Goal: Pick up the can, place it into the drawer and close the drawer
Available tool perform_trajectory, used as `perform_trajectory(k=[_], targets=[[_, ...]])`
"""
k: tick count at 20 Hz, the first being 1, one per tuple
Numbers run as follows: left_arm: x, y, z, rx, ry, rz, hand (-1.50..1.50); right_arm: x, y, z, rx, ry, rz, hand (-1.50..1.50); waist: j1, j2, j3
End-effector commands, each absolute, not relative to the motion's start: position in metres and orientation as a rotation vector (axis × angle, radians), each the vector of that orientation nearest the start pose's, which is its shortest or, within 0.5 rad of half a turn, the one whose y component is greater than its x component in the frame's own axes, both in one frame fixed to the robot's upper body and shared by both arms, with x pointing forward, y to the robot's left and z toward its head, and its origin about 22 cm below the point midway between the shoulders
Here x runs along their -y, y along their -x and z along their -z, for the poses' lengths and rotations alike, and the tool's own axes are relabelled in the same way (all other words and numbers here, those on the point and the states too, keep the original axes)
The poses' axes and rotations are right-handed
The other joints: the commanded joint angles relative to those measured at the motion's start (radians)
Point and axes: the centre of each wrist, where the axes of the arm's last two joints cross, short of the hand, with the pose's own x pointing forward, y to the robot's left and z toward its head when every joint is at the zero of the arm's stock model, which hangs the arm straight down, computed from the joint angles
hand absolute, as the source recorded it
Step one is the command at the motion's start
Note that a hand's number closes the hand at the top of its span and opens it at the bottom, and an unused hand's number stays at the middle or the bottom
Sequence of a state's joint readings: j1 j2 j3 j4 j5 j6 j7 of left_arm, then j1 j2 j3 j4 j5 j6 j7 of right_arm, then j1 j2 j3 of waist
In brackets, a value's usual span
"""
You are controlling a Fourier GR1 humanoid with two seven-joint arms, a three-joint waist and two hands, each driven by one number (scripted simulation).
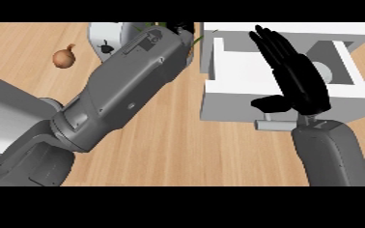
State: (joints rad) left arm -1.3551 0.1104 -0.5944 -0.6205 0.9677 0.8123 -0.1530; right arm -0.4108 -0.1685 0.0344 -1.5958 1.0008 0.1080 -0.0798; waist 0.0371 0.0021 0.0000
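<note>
White drawer (242, 107) stands open on the wooden counter, the can (326, 72) inside (half hidden by the right hand (303, 87), fingers straight, close together). The left hand's (184, 27) state cannot be told.

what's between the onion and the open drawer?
Head view: the left forearm crosses that stretch, between the onion and the drawer. A white potted plant is there too, partly hidden behind the forearm.

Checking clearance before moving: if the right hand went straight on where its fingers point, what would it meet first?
Probably the far wall of the open white box-shaped drawer; the black right hand hovers over it, so it might pass above: height is unclear.
</note>
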Motion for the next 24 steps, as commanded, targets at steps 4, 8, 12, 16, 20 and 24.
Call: perform_trajectory(k=[4,8,12,16,20,24], targets=[[-0.029,-0.418,-0.196,1.689,-0.035,-0.158,-1.50,0.175,-0.359,-0.077,1.730,1.022,-1.143,-1.50,0.008,-0.001,0.000],[-0.063,-0.419,-0.195,1.698,-0.040,-0.173,-1.50,0.206,-0.383,-0.068,1.674,1.025,-1.129,-1.50,0.004,-0.001,0.000],[-0.085,-0.421,-0.221,1.725,-0.071,-0.182,-1.50,0.195,-0.386,-0.033,1.628,1.110,-1.178,-1.50,0.010,0.000,0.001],[-0.094,-0.416,-0.202,1.705,-0.059,-0.145,-1.50,0.184,-0.405,-0.033,1.632,1.165,-1.156,-1.50,0.025,0.009,0.001],[-0.091,-0.412,-0.216,1.729,-0.055,-0.164,-1.50,0.203,-0.407,-0.017,1.647,1.218,-1.106,-1.50,0.026,0.016,0.003],[-0.098,-0.402,-0.212,1.717,-0.036,-0.183,-1.50,0.195,-0.418,-0.023,1.645,1.256,-1.076,-1.50,0.031,0.009,0.002]])
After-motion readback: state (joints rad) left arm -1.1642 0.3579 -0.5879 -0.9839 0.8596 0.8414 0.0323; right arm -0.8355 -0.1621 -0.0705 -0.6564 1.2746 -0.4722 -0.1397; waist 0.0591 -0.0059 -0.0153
